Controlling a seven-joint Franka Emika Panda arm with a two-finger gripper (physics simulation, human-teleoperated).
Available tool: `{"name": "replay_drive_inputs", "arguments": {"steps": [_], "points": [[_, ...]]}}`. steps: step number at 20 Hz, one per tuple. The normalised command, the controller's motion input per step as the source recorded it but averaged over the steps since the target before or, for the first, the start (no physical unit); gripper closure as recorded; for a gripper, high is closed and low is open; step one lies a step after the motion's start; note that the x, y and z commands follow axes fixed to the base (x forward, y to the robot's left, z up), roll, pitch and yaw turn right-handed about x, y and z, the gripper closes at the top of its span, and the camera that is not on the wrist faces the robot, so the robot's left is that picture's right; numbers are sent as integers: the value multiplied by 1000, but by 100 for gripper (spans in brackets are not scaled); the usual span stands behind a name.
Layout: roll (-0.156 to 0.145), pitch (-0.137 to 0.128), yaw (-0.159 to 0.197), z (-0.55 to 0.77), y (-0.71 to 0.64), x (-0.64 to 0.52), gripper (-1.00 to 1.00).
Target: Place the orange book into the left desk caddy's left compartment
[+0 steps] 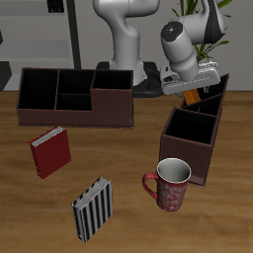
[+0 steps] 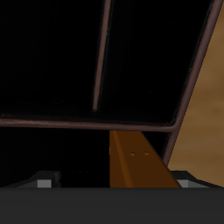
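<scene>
— Where's the orange book (image 1: 192,97)?
— Pinched in the claw (image 1: 194,91), held over the far end of the right caddy.
— Touching the caddy?
— Can't tell; the wrist view shows it above dark bays.

Looks like a simulated home office or study: wooden tabletop (image 1: 126,219) carrying two dark desk caddies (image 1: 77,96), books, a red patterned mug (image 1: 169,185); shelving (image 1: 40,40) and a leafy houseplant (image 1: 201,22) behind.

Front-high camera overlooks table (image 1: 128,212); wrist camera hugs right desk caddy.
</scene>
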Motion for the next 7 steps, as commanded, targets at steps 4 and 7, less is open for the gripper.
{"name": "replay_drive_inputs", "arguments": {"steps": [4,7], "points": [[-8,-41,-12,218,-116,-2,-100],[-23,-72,-6,383,-314,23,-100]]}}
